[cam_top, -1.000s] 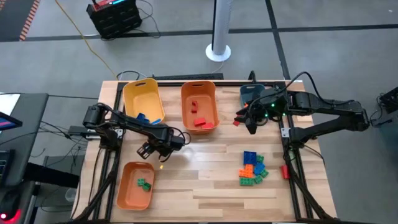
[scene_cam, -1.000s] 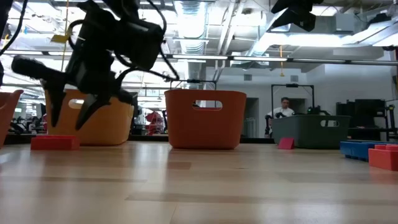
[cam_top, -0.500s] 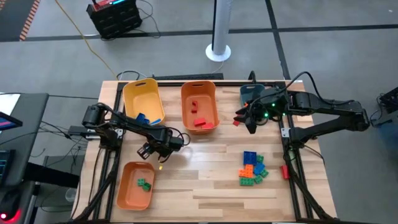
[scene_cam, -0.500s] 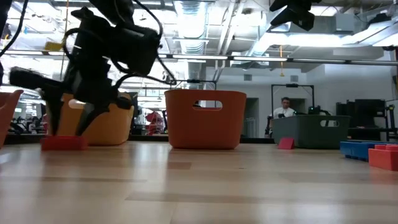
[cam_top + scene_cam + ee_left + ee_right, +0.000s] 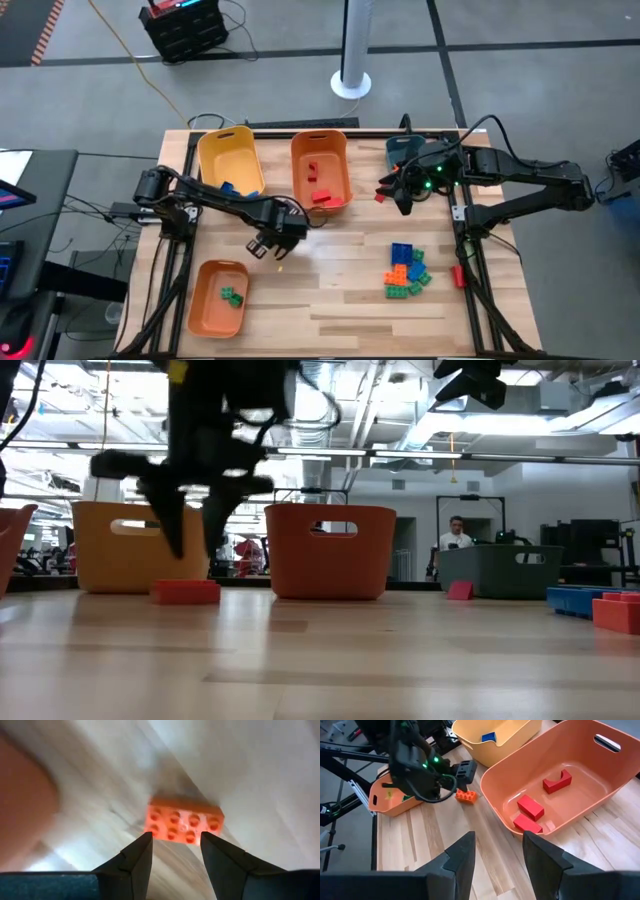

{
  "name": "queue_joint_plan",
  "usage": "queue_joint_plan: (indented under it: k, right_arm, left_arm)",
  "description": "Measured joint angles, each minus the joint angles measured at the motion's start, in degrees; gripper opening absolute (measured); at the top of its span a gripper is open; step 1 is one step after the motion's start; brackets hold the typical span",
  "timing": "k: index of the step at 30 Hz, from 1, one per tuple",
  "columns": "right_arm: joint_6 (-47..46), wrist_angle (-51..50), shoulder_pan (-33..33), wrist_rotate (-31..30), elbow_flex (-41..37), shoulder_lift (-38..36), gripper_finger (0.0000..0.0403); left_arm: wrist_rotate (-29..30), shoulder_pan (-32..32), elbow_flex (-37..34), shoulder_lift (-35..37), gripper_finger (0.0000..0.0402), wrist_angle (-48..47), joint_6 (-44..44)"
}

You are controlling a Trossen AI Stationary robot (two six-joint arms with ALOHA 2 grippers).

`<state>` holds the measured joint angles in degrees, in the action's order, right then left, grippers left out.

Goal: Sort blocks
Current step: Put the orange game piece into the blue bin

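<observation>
An orange brick (image 5: 184,822) lies flat on the table, studs up, between the yellow bin and the near orange bin; it also shows in the low view (image 5: 186,592) and the right wrist view (image 5: 466,795). My left gripper (image 5: 268,244) hangs just above it, pointing down, open, its fingertips apart over the brick's near side (image 5: 175,840). My right gripper (image 5: 398,195) waits raised at the far right, open and empty (image 5: 497,850). A pile of blue, orange and green bricks (image 5: 405,270) lies on the table's right half.
At the far edge stand a yellow bin (image 5: 230,160) with a blue brick and an orange bin (image 5: 320,170) with red bricks. A teal bin (image 5: 405,150) sits under the right arm. A near-left orange bin (image 5: 218,298) holds green bricks. A red brick (image 5: 460,590) lies by the teal bin.
My left gripper has gone toward the table's right edge, risen a little and tipped until it points straight down. The orange brick has slid along the table toward the right with it and still lies flat.
</observation>
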<state>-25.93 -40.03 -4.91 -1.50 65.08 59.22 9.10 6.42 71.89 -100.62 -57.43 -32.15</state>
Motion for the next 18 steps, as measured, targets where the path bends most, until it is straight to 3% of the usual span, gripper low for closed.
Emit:
queue_joint_plan:
  k: [5,11,14,18]
  right_arm:
    - [0.3,0.0,0.0,0.0,0.0,0.0,0.0177]
    - [1.4,0.0,0.0,0.0,0.0,0.0,0.0177]
    - [2.4,0.3,0.0,0.0,0.0,0.0,0.0177]
    - [3.3,0.2,0.0,0.0,0.0,0.0,0.0177]
  left_arm:
    - [-6.6,-1.6,5.4,0.3,0.0163,-6.0,11.0]
    - [-21.5,-4.7,5.4,0.3,0.0163,-5.8,41.6]
    - [-20.3,-5.4,5.2,0.3,0.0163,-3.7,53.3]
    - [-11.1,-5.5,5.2,0.3,0.0167,-3.5,65.9]
